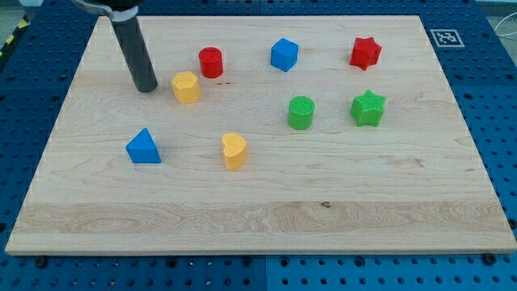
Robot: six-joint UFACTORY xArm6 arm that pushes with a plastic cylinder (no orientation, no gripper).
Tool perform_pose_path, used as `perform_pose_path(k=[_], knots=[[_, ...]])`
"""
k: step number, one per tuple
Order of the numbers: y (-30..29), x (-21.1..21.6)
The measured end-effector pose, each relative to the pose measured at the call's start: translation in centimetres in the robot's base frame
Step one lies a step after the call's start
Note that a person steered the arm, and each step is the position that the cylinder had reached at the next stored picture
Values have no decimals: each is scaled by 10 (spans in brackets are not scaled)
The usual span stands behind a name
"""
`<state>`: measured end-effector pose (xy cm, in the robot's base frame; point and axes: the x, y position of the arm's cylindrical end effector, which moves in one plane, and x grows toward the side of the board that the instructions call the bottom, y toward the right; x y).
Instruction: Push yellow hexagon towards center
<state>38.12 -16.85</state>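
The yellow hexagon stands on the wooden board in the upper left part. My tip rests on the board just to the left of the yellow hexagon, a small gap apart. The dark rod rises from it toward the view's top left. A red cylinder stands just up and right of the hexagon.
A yellow heart-shaped block and a blue triangle lie below the hexagon. A blue block and a red star stand along the top. A green cylinder and a green star stand at the right.
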Motion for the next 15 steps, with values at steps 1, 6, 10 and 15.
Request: perform_pose_path(k=[1,6,10,15], knots=[[25,10],[18,-36],[49,-4],[68,29]])
